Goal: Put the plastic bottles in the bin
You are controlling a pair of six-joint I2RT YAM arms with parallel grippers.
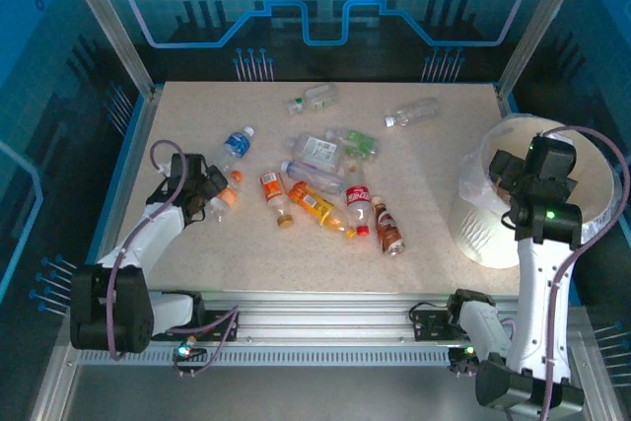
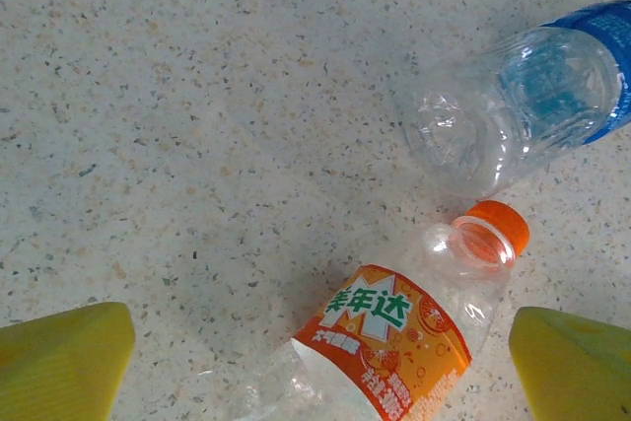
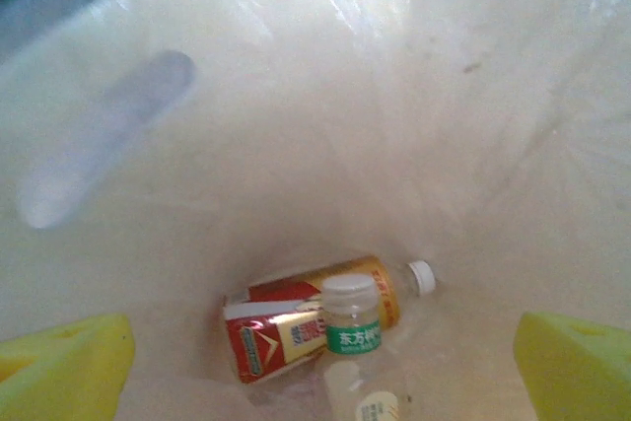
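The bin (image 1: 483, 234) stands on the right side of the table (image 1: 197, 115). Down at its bottom lie a red and gold bottle (image 3: 281, 332) with a white cap and a green-label bottle (image 3: 352, 327) on top of it. Below these is one more clear thing, but it is too blurry to tell what it is.

The right gripper (image 3: 325, 342) hangs over the open top of the bin. Its yellow fingers (image 3: 69, 362) are spread wide apart and hold nothing.

The other bottles lie on the table. Near the left side is an orange-cap bottle (image 2: 394, 342) with an orange label, lying on its side. The left gripper (image 2: 315, 362) is low over it, with its fingers spread wide. One finger is on each side of this bottle and neither touches it. Just past the orange cap, a bit farther away, lies a blue-label bottle (image 2: 532, 96).

In the middle of the table is a loose bunch. There is a small orange bottle (image 1: 273, 192), a long orange bottle (image 1: 315, 206), a red-label bottle (image 1: 359, 209) and a brown bottle (image 1: 388, 227). Just behind them are a white-label bottle (image 1: 317, 150) and a green bottle (image 1: 355, 142).

Far back lie two clear ones, a far left bottle (image 1: 314, 99) and a far right bottle (image 1: 412, 111).
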